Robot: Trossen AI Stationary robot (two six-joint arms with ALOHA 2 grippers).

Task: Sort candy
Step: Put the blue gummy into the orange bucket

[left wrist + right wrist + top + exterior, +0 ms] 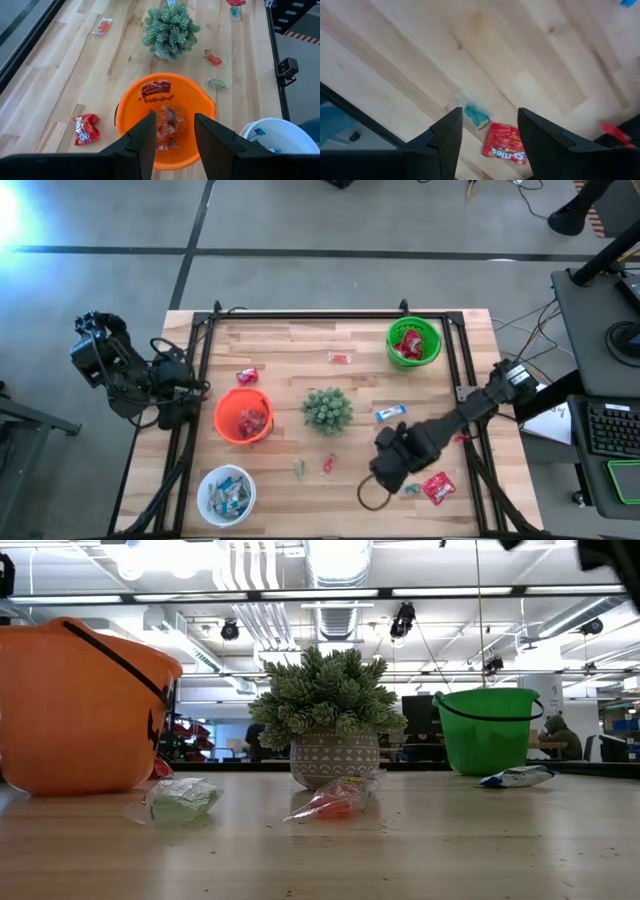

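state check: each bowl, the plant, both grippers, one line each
orange bowl: upright, holds red candy
green bowl: upright, holds red packets
white bowl: upright, holds blue-and-white bars
plant: upright, mid-table
left gripper: open, empty, tilted toward the orange bowl
right gripper: open, empty, over a red packet and a teal candy

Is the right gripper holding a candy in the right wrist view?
No. The right gripper hangs open and empty above the table, with a red packet and a small teal candy lying on the wood below it.
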